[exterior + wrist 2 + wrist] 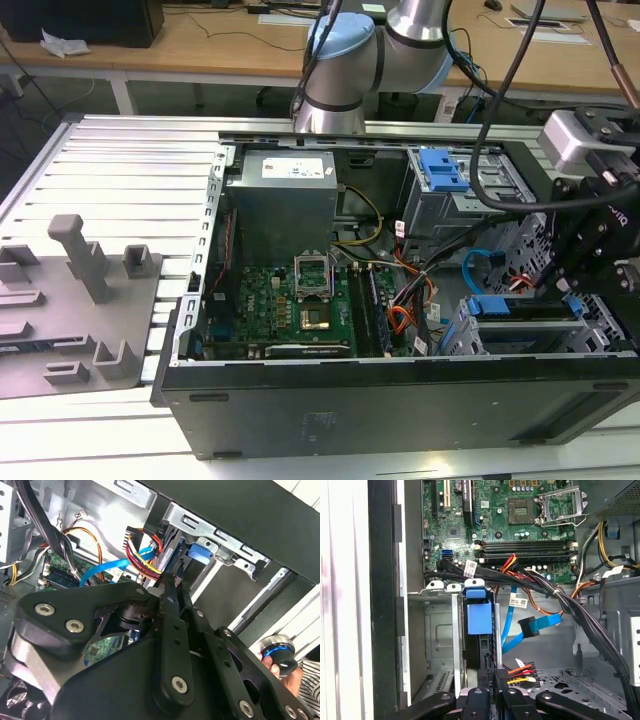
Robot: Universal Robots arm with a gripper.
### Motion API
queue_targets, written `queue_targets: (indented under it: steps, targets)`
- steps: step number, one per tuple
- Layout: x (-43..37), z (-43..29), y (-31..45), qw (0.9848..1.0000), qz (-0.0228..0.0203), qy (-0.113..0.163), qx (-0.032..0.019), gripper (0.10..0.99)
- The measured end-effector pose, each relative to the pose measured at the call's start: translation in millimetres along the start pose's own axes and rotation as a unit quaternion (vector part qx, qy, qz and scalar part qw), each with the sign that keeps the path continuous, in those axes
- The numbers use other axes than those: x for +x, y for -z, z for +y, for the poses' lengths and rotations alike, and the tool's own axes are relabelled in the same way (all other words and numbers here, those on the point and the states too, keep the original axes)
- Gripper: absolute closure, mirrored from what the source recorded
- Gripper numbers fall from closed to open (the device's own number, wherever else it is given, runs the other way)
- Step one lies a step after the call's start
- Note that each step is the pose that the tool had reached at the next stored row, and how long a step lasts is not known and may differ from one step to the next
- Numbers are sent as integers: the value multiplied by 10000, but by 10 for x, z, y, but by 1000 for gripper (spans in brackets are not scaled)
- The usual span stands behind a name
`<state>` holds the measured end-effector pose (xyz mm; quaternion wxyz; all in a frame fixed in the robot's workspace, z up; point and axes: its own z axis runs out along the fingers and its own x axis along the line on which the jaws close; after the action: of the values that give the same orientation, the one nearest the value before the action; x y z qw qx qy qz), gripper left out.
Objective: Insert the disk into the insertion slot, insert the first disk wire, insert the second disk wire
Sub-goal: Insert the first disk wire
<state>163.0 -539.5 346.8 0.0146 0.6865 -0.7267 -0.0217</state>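
The disk [479, 619] sits inside the insertion slot [440, 630], with its blue carrier tab facing out. In the first wrist view my gripper [492, 684] is just behind the disk's rear edge, shut on a black plug [495, 676] with red, yellow and black wires. A blue flat cable [512, 625] with its blue plug [530, 628] hangs loose beside the disk. In the second wrist view my black fingers [170, 605] meet at the gripper [173, 582], close to the blue carrier [201, 553]. The exterior view shows the gripper [560, 290] over the slot [480, 330] at the case's right end.
The open computer case [400, 400] lies on a slatted aluminium table [120, 170]. Inside are a green motherboard [290, 305], a grey power supply [285, 200] and a taller bay with a blue latch [443, 168]. Black cable bundles [570, 605] cross beside the slot. A hand with a blue-black knob [277, 652] is nearby.
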Motion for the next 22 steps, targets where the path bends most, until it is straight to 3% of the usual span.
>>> queue_targets:
  steps: [9,12,22]
  targets:
    - [15,-20,-36,10000,-10,0,-1,922]
    - [15,-15,-43,10000,-43,2,-3,922]
    - [16,-36,-119,10000,-41,0,-3,922]
